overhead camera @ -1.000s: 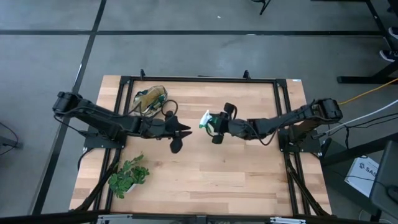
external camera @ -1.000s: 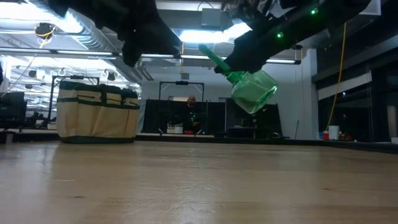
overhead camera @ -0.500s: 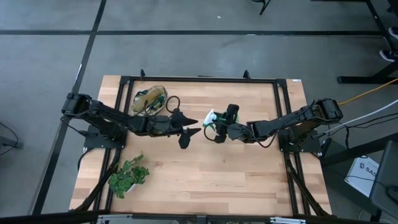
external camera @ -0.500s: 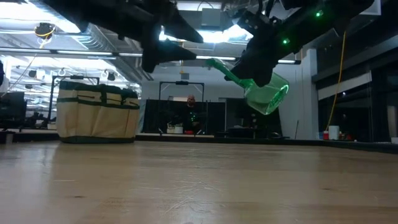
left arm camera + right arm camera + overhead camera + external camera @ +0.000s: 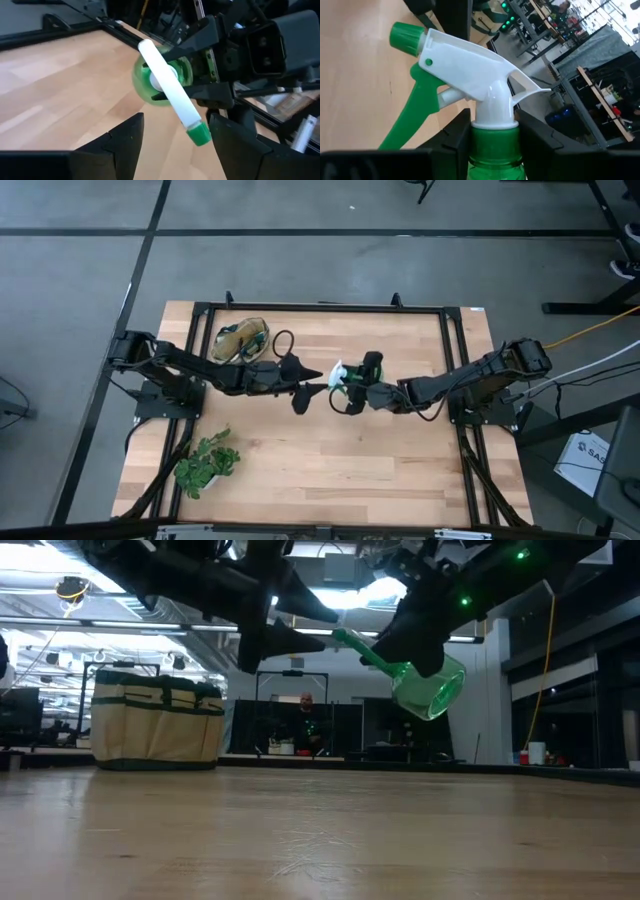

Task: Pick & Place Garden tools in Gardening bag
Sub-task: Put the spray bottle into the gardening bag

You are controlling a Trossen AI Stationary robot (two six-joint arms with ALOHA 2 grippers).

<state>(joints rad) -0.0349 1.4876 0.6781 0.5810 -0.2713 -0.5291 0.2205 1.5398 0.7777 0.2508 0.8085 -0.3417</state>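
Spray bottle [image 5: 343, 379], green w/ white trigger head, held in the air over mid-table by the right gripper [image 5: 362, 383]; high view shows it well to the right of the gardening bag [image 5: 240, 341], which sits at the table's [image 5: 400, 470] far-left part. Left gripper [image 5: 318, 378] reaches from the bag side, fingers spread wide, tips just beside the bottle's nozzle end. Black loop (left arm's cable) stands clear of the bag's right edge. Leafy plant [image 5: 205, 463] stands near the front-left corner, well apart from the bag.

Low view: bottle [image 5: 410, 670] tilted, clear green body lower, nozzle pointing toward the bag [image 5: 157, 718]; right gripper's fingers pinch it at the neck. Left gripper [image 5: 310, 625] open, nozzle tip between/next to its fingers – contact can't be told. Bag upright on the table [image 5: 320, 840]. A person [image 5: 305, 730] sits in the room behind.

Left wrist view: bottle [image 5: 167, 82] seen head-on, white sprayer w/ green nozzle cap lying between the spread fingers [image 5: 125, 137], not gripped.

Right wrist view: fingers [image 5: 457, 135] pressed on both sides of the bottle's [image 5: 465, 85] neck, below the white head.
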